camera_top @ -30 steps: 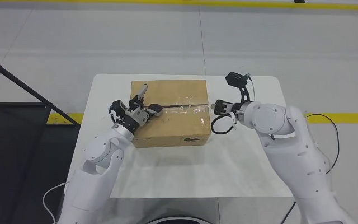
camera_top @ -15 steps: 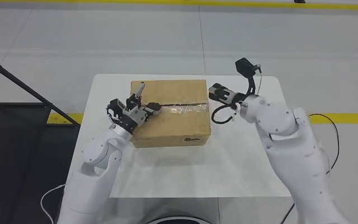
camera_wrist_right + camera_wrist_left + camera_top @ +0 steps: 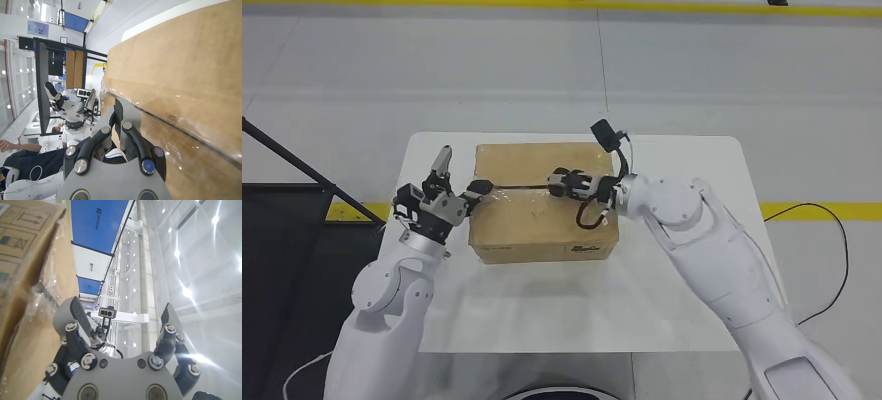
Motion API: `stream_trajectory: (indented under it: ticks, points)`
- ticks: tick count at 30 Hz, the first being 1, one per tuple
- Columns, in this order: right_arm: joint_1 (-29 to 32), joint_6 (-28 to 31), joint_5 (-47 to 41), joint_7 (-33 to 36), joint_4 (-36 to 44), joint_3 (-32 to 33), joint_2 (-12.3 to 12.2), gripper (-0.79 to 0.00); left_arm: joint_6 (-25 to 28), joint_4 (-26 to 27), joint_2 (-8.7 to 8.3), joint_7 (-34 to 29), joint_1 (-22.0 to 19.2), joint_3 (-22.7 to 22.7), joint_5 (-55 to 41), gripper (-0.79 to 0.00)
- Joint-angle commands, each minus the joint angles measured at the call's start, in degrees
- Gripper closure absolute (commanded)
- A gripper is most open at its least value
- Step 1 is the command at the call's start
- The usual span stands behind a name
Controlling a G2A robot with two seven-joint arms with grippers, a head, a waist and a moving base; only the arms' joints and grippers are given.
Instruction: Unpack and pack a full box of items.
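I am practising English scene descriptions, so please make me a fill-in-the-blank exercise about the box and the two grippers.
1. The left gripper, beside one end of the cardboard box, is ____.
2. The right gripper, over the box's taped top seam, is ____.
3. The box stands on a ____ table.
Missing words: open; shut; white.
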State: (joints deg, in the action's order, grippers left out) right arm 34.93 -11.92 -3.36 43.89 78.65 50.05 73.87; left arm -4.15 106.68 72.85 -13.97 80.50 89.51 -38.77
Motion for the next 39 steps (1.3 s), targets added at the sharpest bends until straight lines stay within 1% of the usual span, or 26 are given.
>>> stream_trajectory:
  ticks: [1, 6, 12, 22, 39]
  points:
    - [-1.37, -1.03, 0.63, 0.25, -1.99, -1.7, 0.58, 0.0, 0.22, 0.0, -0.05, -0.21, 0.71, 0.83, -0.46, -0.785]
    - [-3.61, -3.42, -0.31, 1.92, -5.7, -3.26, 1.55, 0.0, 0.34, -0.12, -0.19, -0.75, 1.8, 2.36, -1.01, -0.785]
    - [-4.53, -6.67, -0.01, 4.38, -6.32, -2.29, 1.45, 0.0, 0.15, -0.45, -0.25, -1.18, 2.04, 2.92, -1.42, -0.785]
    - [-2.7, -13.46, 5.39, 7.59, -2.89, 1.61, -0.53, 0.0, -0.07, -0.87, -0.22, -1.43, 1.46, 2.23, -1.62, -0.785]
    - [4.56, -19.76, 11.87, 9.94, 4.74, 13.28, -4.84, 0.0, -0.17, -0.53, -0.34, -1.62, 1.86, 3.03, -1.69, -0.785]
